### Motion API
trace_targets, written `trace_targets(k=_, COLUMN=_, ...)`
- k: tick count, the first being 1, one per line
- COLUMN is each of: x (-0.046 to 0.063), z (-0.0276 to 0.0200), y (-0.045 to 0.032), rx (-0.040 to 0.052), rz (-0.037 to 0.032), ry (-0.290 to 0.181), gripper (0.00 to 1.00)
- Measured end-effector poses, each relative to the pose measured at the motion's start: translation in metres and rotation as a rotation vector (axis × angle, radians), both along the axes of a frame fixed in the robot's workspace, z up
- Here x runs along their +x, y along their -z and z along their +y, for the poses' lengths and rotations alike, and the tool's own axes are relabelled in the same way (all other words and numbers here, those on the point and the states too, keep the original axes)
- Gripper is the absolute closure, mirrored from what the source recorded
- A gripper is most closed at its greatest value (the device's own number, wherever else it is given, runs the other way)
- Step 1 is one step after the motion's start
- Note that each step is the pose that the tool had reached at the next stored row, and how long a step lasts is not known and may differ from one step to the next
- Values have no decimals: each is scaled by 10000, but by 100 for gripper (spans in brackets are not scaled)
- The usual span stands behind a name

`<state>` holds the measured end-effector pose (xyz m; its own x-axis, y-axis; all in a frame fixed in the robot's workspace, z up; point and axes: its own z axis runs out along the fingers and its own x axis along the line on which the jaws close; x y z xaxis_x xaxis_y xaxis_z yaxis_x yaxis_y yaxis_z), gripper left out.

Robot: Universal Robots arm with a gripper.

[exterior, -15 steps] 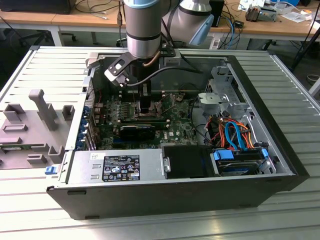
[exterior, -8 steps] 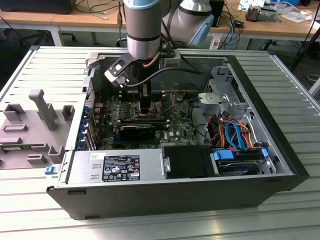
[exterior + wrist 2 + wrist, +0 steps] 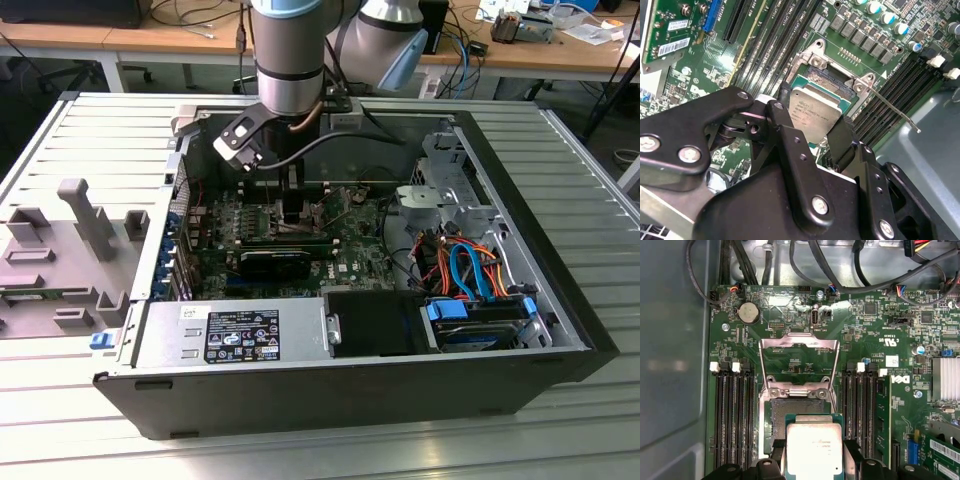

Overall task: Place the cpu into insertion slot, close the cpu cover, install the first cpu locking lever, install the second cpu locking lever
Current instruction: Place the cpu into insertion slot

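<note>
Claw around cpu (over insertion slot)

We've got a ribbed silver metal surface here. The open computer case sits flat on it and takes up the middle. Just beside the case, on the exterior view's left, we see a grey fixture plate with upright blocks, plus a small blue piece near the case's corner.
</note>
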<state>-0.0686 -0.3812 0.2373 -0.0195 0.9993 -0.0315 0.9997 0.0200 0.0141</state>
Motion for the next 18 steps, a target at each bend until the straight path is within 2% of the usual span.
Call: trace_targets(k=18, x=0, z=1, y=52, rx=1, rz=0, ry=2, gripper=46)
